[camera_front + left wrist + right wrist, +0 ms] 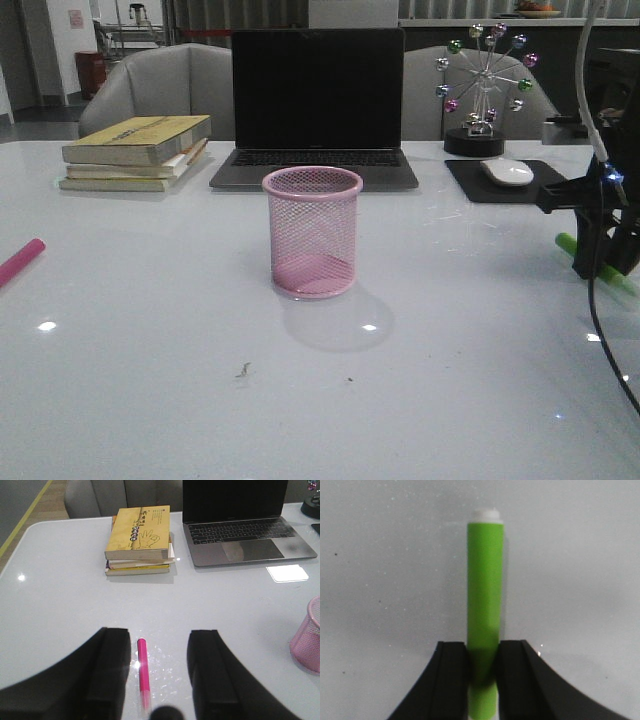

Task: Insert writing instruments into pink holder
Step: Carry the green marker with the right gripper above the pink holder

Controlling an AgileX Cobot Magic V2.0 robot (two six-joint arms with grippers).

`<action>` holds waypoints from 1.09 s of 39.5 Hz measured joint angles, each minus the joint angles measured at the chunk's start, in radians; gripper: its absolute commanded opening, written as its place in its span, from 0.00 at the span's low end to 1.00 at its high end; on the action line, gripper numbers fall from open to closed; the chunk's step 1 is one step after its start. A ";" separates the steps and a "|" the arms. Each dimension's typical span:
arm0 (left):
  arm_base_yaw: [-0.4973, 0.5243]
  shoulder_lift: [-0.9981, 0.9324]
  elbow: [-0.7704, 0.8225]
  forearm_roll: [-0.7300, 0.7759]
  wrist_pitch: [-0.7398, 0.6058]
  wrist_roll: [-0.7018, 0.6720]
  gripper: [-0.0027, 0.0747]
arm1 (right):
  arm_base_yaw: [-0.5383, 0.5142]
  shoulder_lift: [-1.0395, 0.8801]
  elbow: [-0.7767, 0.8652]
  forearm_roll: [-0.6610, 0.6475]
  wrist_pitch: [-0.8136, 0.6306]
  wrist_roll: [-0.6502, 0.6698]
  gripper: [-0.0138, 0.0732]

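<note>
We saw right gripper [482,680] pinching green pen [485,595], right of pink holder [312,232]; left gripper [156,680] spread over pink pen [143,672], left of holder; holder before laptop [316,105]

Open tabletop [180,330] around pink holder [312,232]; laptop [316,105] behind.

Black curved jaws, white cable [590,90]

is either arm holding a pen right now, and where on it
The right gripper has its fingers closed on the green pen, low on the barrel, away from the whitish end. The left gripper is part open well above the table, holding nothing.
</note>
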 measured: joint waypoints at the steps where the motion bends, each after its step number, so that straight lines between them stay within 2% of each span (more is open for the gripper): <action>1: 0.000 0.000 0.000 0.000 0.000 0.000 0.49 | 0.000 0.000 0.000 0.000 0.000 0.000 0.22; 10: 0.000 0.000 0.000 0.000 0.000 0.000 0.49 | 0.006 -0.009 -0.002 0.006 -0.012 -0.020 0.22; 17: 0.000 0.000 0.000 0.000 0.000 0.000 0.49 | 0.030 -0.030 -0.012 0.063 -0.020 -0.024 0.22; 29: 0.000 0.000 0.000 0.000 0.000 0.000 0.49 | 0.091 -0.187 -0.110 0.151 -0.087 -0.034 0.22; 38: 0.000 0.000 0.000 0.000 0.000 0.000 0.49 | 0.193 -0.329 -0.120 0.169 -0.295 -0.179 0.22; 43: 0.000 0.000 0.000 0.000 0.000 0.000 0.49 | 0.279 -0.382 -0.120 0.178 -0.417 -0.204 0.22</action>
